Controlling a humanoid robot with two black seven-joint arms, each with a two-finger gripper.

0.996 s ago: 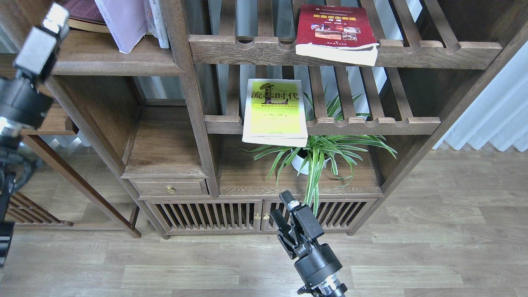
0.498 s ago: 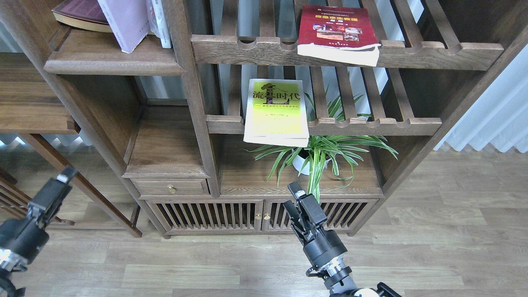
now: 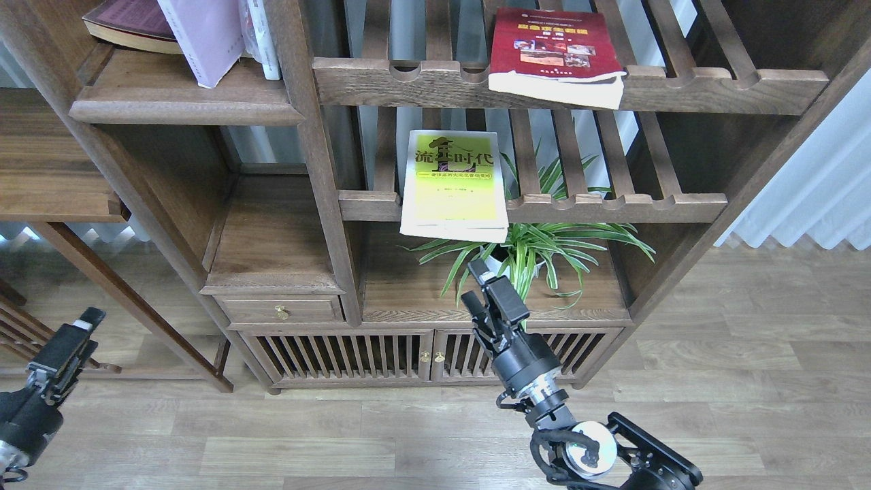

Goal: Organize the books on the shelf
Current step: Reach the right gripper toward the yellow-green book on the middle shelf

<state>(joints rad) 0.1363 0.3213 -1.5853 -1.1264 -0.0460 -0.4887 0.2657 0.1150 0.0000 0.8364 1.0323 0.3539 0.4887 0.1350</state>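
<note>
Spider plant [image 3: 537, 248] in a white pot [image 3: 495, 262], sitting on the cabinet top under the slatted racks [image 3: 616, 197]. Small drawer [image 3: 280, 309] with a brass knob, left. Slatted cabinet doors [image 3: 340, 355] below. Wood-plank floor [image 3: 714, 401]; pale curtain [image 3: 816, 197] far right.

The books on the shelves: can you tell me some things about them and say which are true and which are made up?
1. The yellow-green book lies flat on a slatted rack. True.
2. The dark red book is held by the right gripper. False: it lies on the upper rack, untouched.
3. A potted plant sits under the yellow-green book. True.
4. The lavender book lies on the floor. False: it stands on the solid shelf, top left.
</note>
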